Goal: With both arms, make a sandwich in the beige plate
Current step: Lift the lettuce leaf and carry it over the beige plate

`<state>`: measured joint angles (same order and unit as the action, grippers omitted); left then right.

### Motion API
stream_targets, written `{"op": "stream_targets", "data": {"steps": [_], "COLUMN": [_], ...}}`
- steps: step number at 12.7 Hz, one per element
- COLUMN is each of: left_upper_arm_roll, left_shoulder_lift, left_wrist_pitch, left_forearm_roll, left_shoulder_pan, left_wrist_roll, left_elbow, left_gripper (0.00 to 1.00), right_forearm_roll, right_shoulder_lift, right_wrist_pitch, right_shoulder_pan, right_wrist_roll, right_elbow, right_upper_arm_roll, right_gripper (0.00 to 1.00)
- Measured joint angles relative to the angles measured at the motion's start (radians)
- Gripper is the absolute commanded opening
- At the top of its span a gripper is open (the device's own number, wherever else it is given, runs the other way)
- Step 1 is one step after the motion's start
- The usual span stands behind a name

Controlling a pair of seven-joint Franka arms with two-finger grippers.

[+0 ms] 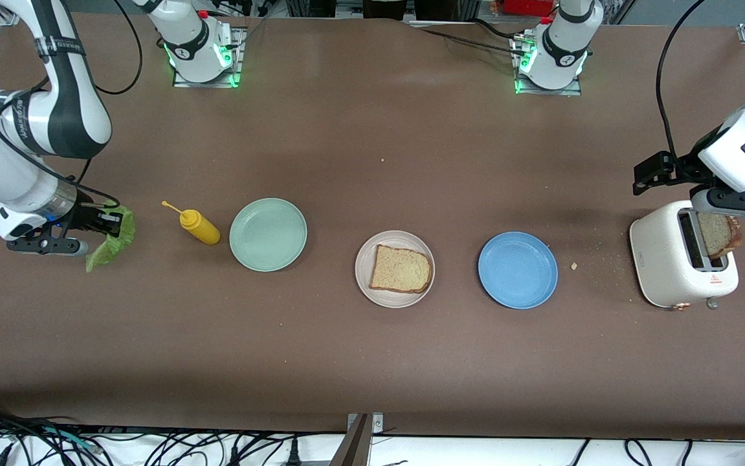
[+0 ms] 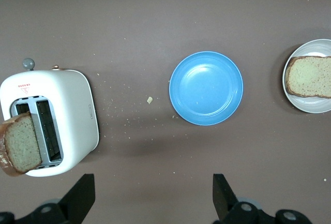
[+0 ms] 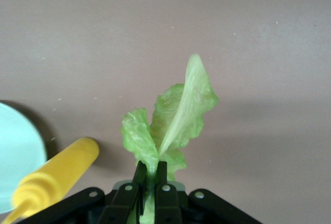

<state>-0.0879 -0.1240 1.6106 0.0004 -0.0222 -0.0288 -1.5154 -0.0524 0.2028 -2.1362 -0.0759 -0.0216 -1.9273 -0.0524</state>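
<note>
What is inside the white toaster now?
One bread slice stands up from a slot of the toaster; its lower part is hidden. The other slot looks empty.

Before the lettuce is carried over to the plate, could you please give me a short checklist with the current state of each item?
1. Right gripper shut on the lettuce leaf: ok.
2. First bread slice lies in the beige plate: ok.
3. Mustard bottle and mint green plate lie between the lettuce and the beige plate: not ok, lift over them.
4. Left gripper open, holding nothing: ok.
5. Second bread slice sticks out of the toaster, ready to grasp: ok.
</note>
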Motion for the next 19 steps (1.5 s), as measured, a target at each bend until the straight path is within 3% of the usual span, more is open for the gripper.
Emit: {"op": "stream_targets", "data": {"steps": [5,10,15,19], "left_upper_arm_roll": [0.000,0.000,0.000,0.000], "left_shoulder_lift": [0.000,0.000,0.000,0.000], "left_wrist_pitch": [0.000,0.000,0.000,0.000], "left_forearm_roll": [0.000,0.000,0.001,0.006], "left_shoulder_pan": [0.000,0.000,0.000,0.000], "left_wrist_roll": [0.000,0.000,0.000,0.000], "left_elbow": [0.000,0.000,0.000,0.000], "left_gripper": [1.00,1.00,1.00,1.00], "right_forearm_roll": [0.005,0.024,0.114,0.177], "right_shoulder_lift": [-0.016,-0.016,0.002,0.080], "right_wrist_pitch": [0.204,0.244,0.161,-0.007], "right_shoulder_pan": [0.016,0.074,0.139,0.215], "right_wrist_roll": [-0.006,-0.133,-0.189,-0.215], "right_elbow": [0.155,0.221,0.221,0.220], "right_upper_arm_roll": [-0.068,-0.164,-0.204,-0.207], "right_gripper": [0.00,0.00,0.00,0.00]}}
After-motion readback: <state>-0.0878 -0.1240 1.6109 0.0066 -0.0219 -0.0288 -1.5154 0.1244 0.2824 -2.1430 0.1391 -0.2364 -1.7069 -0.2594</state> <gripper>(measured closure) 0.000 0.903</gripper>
